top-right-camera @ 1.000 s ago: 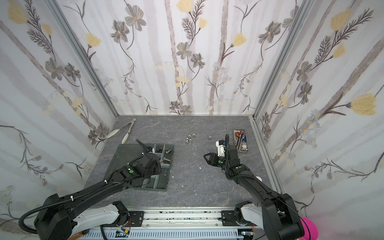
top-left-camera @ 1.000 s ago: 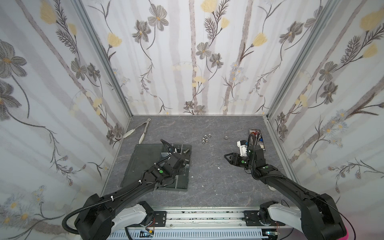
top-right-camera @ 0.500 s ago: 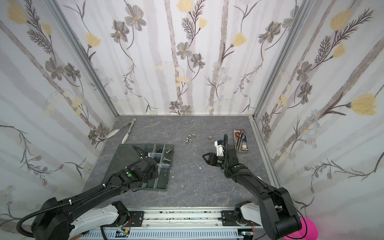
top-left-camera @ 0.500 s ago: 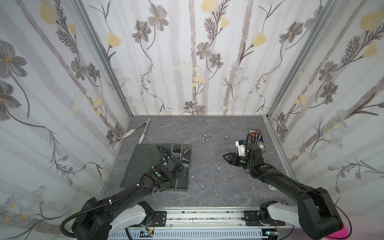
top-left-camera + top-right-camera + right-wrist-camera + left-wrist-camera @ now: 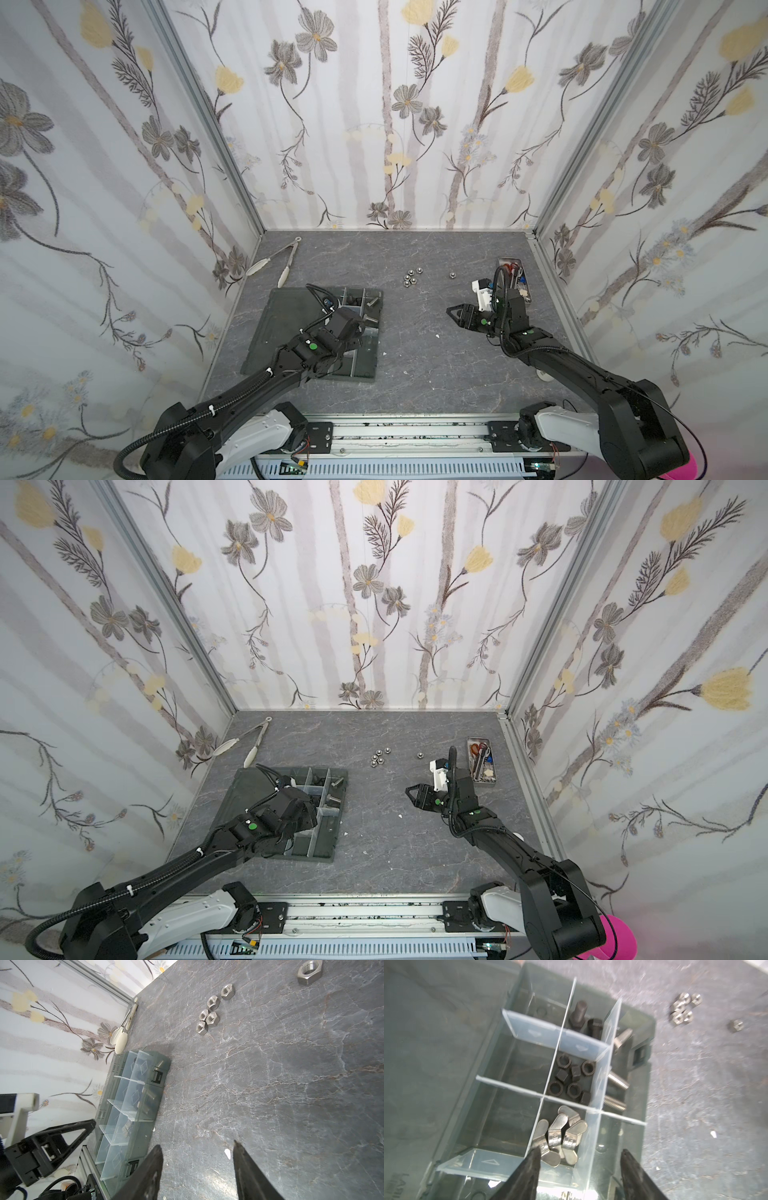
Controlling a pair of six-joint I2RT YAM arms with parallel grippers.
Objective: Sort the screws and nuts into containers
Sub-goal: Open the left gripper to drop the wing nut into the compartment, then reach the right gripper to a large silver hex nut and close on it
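- The left claw (image 5: 579,1152) hangs over the organiser tray (image 5: 641,1047), above its near-middle cells. Its jaws stand moderately wide with nothing between them.
- In both top views this claw is mostly hidden under its own wrist, so its spread is read from the left wrist view.
- Just beneath the left claw, a small heap of silver wing nuts (image 5: 560,1134) lies in one cell (image 5: 593,1132) with clear dividers.
- The next cell along holds the black nuts (image 5: 571,1082), loosely piled, some flat and some on edge.
- Beyond that, two black screws (image 5: 583,1018) sit in another cell, one with its head towards the black nuts, the other with its head away from them.
- The silver screws (image 5: 616,1088) lie in the row along the tray's outer wall. There seem to be three, though the dividers blur them.
- The cells on the lid side of the tray look bare in the left wrist view.
- The right claw (image 5: 197,1145) hovers above the bare counter (image 5: 415,353), right of the organiser tray and pointing towards it. Its jaws are apart and hold nothing.
- Five silver nuts (image 5: 411,277) lie in a tight cluster on the counter behind the tray's far right corner, some touching.
- A single silver nut (image 5: 452,274) lies apart to their right, between the cluster and the right arm.
- Metal tongs (image 5: 286,259) lie at the far left of the counter, just behind the tray.
- A narrow metal tray (image 5: 515,274) with scissors sits against the right wall.
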